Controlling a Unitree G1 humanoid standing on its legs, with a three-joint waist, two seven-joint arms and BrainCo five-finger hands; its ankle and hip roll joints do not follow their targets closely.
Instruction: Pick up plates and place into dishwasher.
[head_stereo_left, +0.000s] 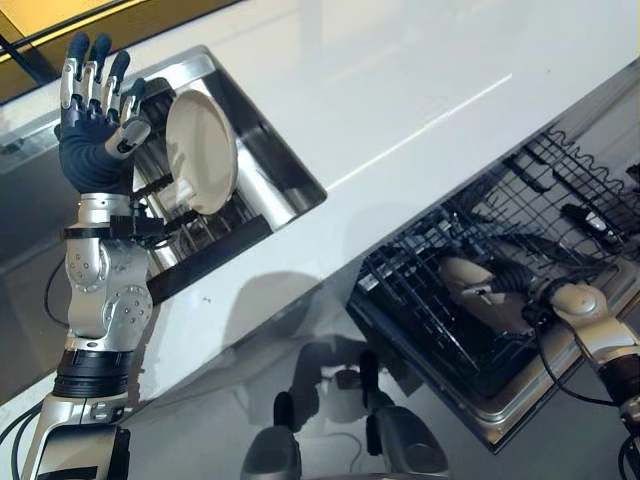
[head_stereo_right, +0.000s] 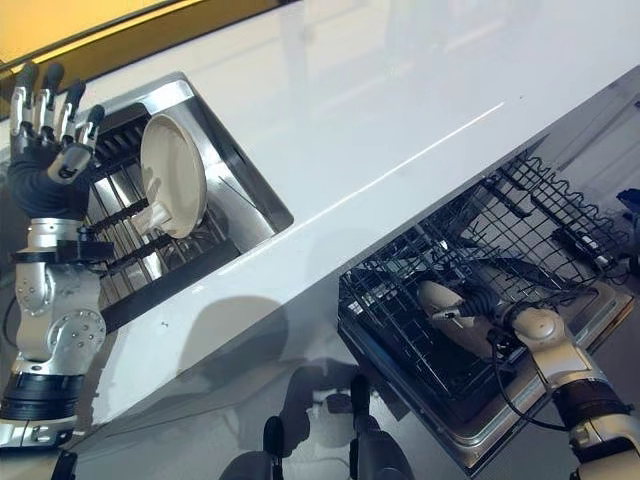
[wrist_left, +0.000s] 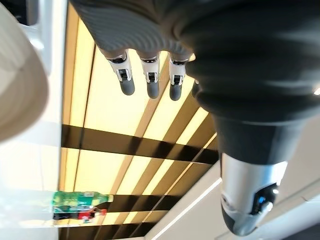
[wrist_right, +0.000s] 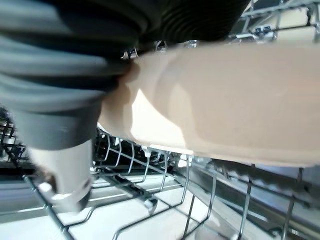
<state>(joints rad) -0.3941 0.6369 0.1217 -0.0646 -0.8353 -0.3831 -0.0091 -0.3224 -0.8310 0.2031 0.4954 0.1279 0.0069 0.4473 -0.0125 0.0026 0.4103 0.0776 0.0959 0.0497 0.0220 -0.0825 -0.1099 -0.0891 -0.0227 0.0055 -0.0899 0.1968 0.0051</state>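
A beige plate (head_stereo_left: 200, 150) stands on edge in the dark rack inside the steel sink (head_stereo_left: 292, 172) at upper left. My left hand (head_stereo_left: 90, 130) is raised just left of that plate, apart from it; its fingers (wrist_left: 147, 80) are straight and hold nothing. At lower right my right hand (head_stereo_left: 515, 280) reaches into the black wire dishwasher rack (head_stereo_left: 560, 190). It is opening around a second beige plate (wrist_right: 225, 100), low among the wires with the thumb (wrist_right: 65, 165) under it.
A white countertop (head_stereo_left: 420, 90) runs between the sink and the dishwasher rack. The rack's silver front frame (head_stereo_right: 470, 445) lies at lower right. A green bottle (wrist_left: 80, 197) shows far off in the left wrist view.
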